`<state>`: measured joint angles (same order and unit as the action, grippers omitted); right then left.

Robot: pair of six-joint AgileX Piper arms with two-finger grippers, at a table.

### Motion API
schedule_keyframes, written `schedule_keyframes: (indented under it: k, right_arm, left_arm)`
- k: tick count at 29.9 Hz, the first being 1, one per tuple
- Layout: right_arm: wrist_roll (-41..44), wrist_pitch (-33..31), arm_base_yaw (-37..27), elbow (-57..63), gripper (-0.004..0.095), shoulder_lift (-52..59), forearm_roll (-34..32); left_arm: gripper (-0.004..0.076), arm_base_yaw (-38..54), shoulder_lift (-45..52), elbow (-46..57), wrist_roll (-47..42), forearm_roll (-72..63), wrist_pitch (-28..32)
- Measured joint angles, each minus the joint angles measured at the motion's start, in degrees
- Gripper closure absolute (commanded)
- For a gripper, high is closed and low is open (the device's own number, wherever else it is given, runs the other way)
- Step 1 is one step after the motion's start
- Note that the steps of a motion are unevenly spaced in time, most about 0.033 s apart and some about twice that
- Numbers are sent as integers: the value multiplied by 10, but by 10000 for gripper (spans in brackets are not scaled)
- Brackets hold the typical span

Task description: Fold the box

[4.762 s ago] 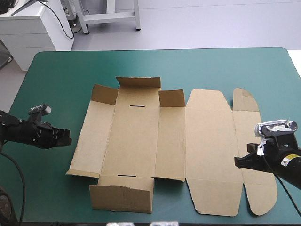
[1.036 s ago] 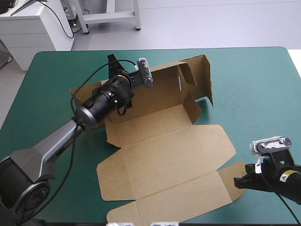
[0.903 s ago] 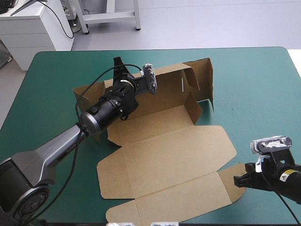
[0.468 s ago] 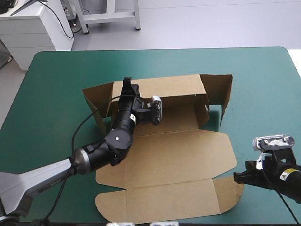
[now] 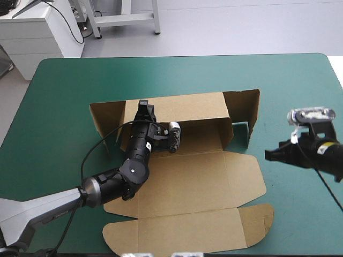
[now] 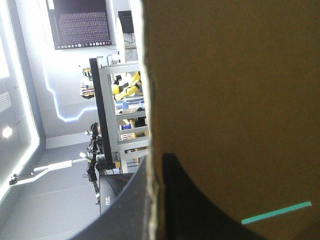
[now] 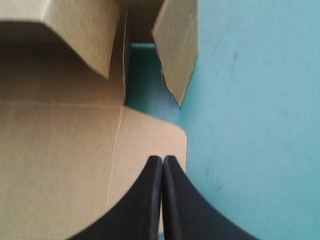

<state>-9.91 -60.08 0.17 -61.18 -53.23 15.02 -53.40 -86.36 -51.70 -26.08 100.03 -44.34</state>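
The brown box (image 5: 187,171) lies in the middle of the table, its lid flat toward the near edge. Its far wall (image 5: 182,106) stands upright, with an end flap (image 5: 244,110) raised at the right and another (image 5: 104,115) at the left. My left gripper (image 5: 144,105) is shut on the far wall's top edge. In the left wrist view the board (image 6: 230,100) runs between the gripper's (image 6: 156,162) black fingers. My right gripper (image 5: 268,154) is shut and holds nothing, just right of the box. In its own view the right gripper (image 7: 162,159) hangs over the lid's rounded corner (image 7: 150,145), the end flap (image 7: 177,45) ahead.
The teal-green cover (image 5: 300,91) surrounds the box on all sides. The table's right edge (image 5: 338,80) runs close behind my right arm. The lid's near flap (image 5: 182,233) reaches almost to the table's near edge.
The left gripper has turned the box square to the table and drawn the far wall upright. The right gripper has moved from the lid's near right corner toward the far side, beside the box.
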Motion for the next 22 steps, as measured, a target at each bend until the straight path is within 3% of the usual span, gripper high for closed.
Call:
schedule_keyframes:
  k: [8,15,22]
  right_arm:
    - [-9,-11,0,-234,927,-203,1]
    - [-10,-65,0,-427,927,-390,2]
    - [0,-79,0,-532,927,-508,11]
  left_arm:
    - [731,0,0,0,0,0,1]
    - [731,0,0,0,1,2,7]
    - [731,0,0,0,1,2,11]
